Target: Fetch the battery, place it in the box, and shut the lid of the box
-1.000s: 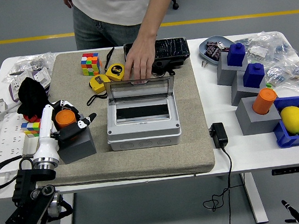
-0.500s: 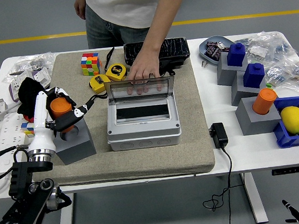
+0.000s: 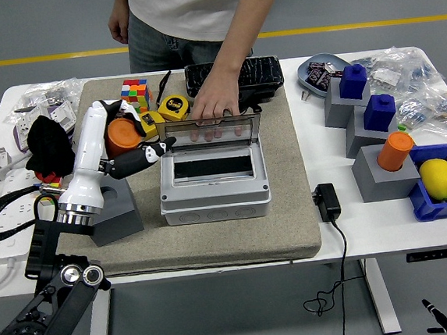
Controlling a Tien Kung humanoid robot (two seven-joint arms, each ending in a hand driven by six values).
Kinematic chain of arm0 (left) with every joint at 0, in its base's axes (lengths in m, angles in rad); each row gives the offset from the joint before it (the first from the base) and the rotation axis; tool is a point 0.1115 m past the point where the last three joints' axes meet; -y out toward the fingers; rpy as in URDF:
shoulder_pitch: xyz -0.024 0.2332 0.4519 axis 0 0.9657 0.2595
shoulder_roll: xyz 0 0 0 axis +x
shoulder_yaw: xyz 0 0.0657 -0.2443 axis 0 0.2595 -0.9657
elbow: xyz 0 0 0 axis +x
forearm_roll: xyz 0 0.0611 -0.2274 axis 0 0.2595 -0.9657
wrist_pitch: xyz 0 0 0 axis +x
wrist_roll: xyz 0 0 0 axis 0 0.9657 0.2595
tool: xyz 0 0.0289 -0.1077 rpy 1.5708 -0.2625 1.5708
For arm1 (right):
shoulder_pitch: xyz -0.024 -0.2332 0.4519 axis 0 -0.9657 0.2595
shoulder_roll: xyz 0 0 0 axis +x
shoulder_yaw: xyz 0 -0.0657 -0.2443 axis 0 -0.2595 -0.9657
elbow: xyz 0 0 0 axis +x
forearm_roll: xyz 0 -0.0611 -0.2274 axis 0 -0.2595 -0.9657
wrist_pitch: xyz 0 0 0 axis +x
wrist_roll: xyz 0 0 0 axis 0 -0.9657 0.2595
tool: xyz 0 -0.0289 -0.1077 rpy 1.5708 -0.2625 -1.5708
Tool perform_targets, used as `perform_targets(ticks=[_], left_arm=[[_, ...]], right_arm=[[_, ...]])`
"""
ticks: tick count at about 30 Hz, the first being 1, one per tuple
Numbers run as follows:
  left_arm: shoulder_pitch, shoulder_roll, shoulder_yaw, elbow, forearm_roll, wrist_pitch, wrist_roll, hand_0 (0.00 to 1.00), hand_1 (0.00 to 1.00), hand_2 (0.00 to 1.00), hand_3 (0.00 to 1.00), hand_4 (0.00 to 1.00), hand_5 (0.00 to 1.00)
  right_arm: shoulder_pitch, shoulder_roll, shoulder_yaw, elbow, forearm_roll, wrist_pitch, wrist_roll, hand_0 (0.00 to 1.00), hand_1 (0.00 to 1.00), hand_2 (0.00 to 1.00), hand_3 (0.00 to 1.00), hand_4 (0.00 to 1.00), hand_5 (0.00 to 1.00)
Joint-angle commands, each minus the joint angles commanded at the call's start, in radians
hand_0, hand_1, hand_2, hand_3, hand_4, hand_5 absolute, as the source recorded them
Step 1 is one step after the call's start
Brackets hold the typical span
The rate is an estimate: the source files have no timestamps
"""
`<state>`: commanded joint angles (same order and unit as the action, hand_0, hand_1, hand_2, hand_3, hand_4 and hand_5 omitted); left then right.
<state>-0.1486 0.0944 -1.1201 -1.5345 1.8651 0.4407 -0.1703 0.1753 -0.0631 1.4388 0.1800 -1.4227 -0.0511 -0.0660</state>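
One orange battery (image 3: 120, 135) gripped in the curled fingers (image 3: 145, 154) of the left hand (image 3: 124, 141), lifted clear of the grey holder block (image 3: 115, 212) on the near left of the mat (image 3: 214, 243), just left of the grey box (image 3: 214, 178). Box in the mat's middle, clear lid (image 3: 211, 133) stood up at its far edge, steadied from the far side by a person's hand (image 3: 216, 101) resting on the lid's top rim. Behind that hand, a black case (image 3: 258, 74). Far left on the mat, a colour cube (image 3: 133, 91) and a yellow tape measure (image 3: 173, 105) marked with a "5"; further print too small to read. Right side of the white worktop (image 3: 346, 227): two blue pieces on grey blocks (image 3: 353, 80), another orange cylinder (image 3: 395, 150) on a grey block, a lemon (image 3: 437, 178) in a blue tray (image 3: 426, 204), a black adapter (image 3: 327, 201) with its cable near the mat's edge. Right hand just in view at the bottom right corner.
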Motion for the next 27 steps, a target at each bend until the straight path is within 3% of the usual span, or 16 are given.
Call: perform_targets(ticks=[1, 6, 7, 11, 13, 14, 21, 27], left_arm=[[-0.01, 0.001, 0.015, 0.004, 0.026, -0.002, 0.008, 0.07, 0.002, 0.002, 0.002, 0.998, 0.126], [-0.052, 0.002, 0.081, 0.033, 0.106, -0.007, 0.03, 0.07, 0.002, 0.002, 0.002, 0.998, 0.126], [-0.061, 0.002, 0.099, 0.041, 0.115, -0.008, 0.033, 0.067, 0.002, 0.002, 0.002, 0.998, 0.189], [-0.101, 0.0, 0.176, 0.078, 0.135, -0.007, 0.038, 0.067, 0.002, 0.002, 0.002, 0.998, 0.189], [-0.12, -0.001, 0.218, 0.097, 0.126, -0.005, 0.036, 0.067, 0.002, 0.002, 0.002, 0.998, 0.189], [-0.129, -0.003, 0.239, 0.108, 0.119, -0.003, 0.035, 0.063, 0.002, 0.002, 0.002, 0.998, 0.342], [-0.187, -0.028, 0.345, 0.187, 0.082, 0.005, 0.027, 0.066, 0.002, 0.002, 0.002, 0.998, 0.392], [-0.226, -0.061, 0.375, 0.271, 0.062, 0.016, 0.016, 0.067, 0.002, 0.002, 0.002, 0.998, 0.421]], right_arm=[[0.0, 0.0, 0.001, 0.0, -0.001, 0.0, 0.0, 0.82, 0.737, 0.682, 0.709, 0.998, 0.966], [0.0, -0.001, 0.003, 0.0, -0.003, 0.0, -0.001, 0.82, 0.737, 0.682, 0.709, 0.998, 0.966], [0.0, -0.001, 0.003, 0.0, -0.003, 0.0, -0.001, 0.82, 0.737, 0.682, 0.71, 0.998, 0.965], [0.002, -0.002, 0.005, 0.0, -0.006, 0.0, -0.002, 0.82, 0.737, 0.682, 0.71, 0.998, 0.965], [0.003, -0.002, 0.003, 0.0, -0.005, 0.0, -0.002, 0.82, 0.737, 0.682, 0.71, 0.998, 0.965], [0.004, -0.002, 0.002, 0.0, -0.005, 0.0, -0.002, 0.82, 0.737, 0.682, 0.71, 0.998, 0.966], [0.002, -0.003, 0.002, 0.0, -0.01, 0.0, -0.005, 0.82, 0.737, 0.682, 0.71, 0.998, 0.968], [0.002, -0.002, 0.002, 0.0, -0.014, 0.0, -0.007, 0.821, 0.737, 0.682, 0.711, 0.998, 0.968]])
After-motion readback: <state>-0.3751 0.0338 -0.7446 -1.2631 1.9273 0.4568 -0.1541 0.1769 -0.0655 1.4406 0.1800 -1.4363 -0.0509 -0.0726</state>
